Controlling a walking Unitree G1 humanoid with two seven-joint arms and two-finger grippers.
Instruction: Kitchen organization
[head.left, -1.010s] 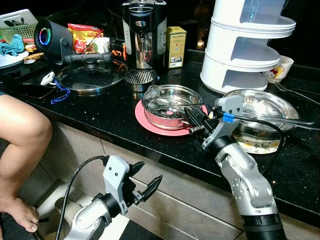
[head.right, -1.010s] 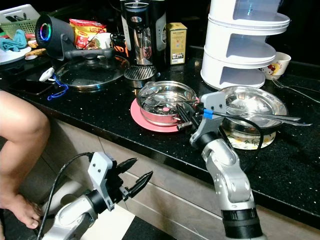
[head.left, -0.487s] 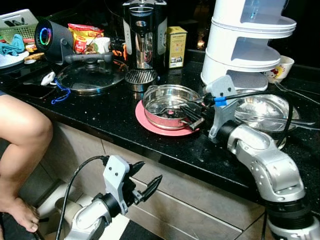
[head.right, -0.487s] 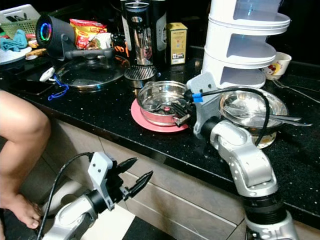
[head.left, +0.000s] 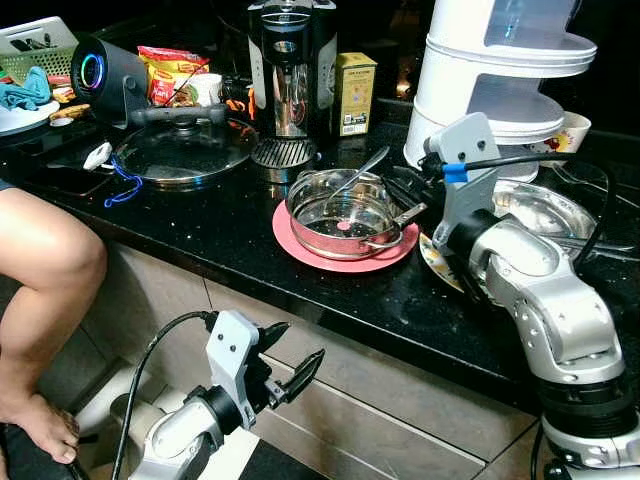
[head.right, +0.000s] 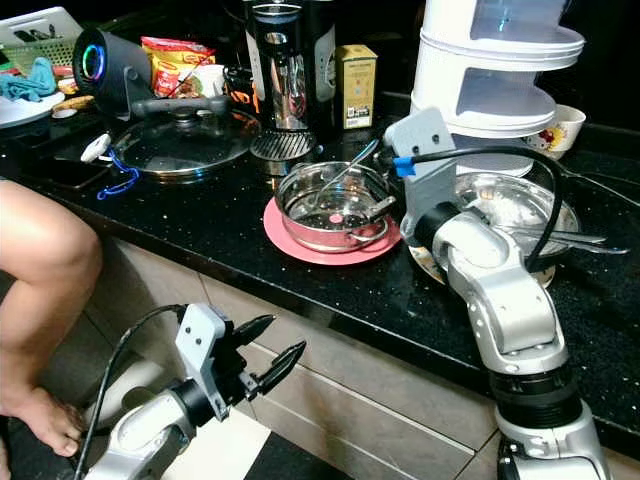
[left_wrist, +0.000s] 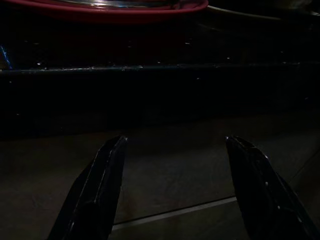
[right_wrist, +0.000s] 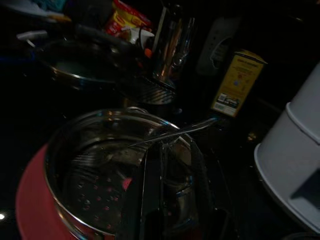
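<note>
The two head views look forward and down from above a black kitchen counter (head.left: 200, 225), close enough that its front edge runs diagonally from middle left to lower right of the frame. Both share the same scene, slightly offset: a pink plate (head.left: 300, 240) near frame centre, a coffee machine (head.right: 285, 65) at top centre, white stacked shelves (head.left: 500, 90) at upper right. The left wrist view sits low and dark, facing the counter's front from slightly above its top, the plate's rim (left_wrist: 115, 7) along its upper edge. The right wrist view looks down at close range into a steel pan (right_wrist: 90, 165) on that same plate.
</note>
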